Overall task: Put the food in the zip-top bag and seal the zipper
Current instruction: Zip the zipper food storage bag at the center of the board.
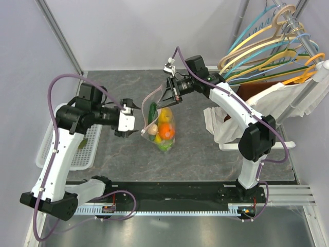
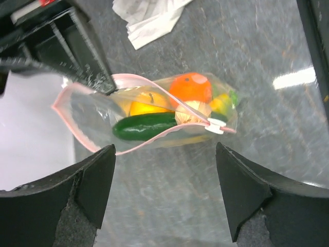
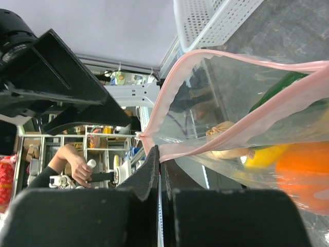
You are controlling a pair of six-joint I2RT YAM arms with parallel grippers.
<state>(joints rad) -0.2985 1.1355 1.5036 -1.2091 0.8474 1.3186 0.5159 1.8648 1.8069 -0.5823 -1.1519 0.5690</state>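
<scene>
The clear zip-top bag (image 1: 171,136) hangs above the table. It holds the food (image 1: 164,128): an orange piece (image 2: 190,87), a yellow one (image 2: 146,106), a tan one (image 2: 191,117) and a long dark-green one (image 2: 144,126). My right gripper (image 1: 165,103) is shut on one end of the pink zipper (image 2: 149,136), which gapes open; in the right wrist view its jaws (image 3: 160,157) pinch that strip. A white slider (image 2: 216,126) sits near the zipper's other end. My left gripper (image 1: 140,120) is open and empty just left of the bag, fingers (image 2: 97,180) apart below it.
A white mesh basket (image 1: 77,146) lies at the left under my left arm, also in the right wrist view (image 3: 216,20). Coloured hangers (image 1: 272,51) and white cloth (image 1: 221,123) stand at the right. Crumpled white cloth (image 2: 149,18) lies beyond the bag.
</scene>
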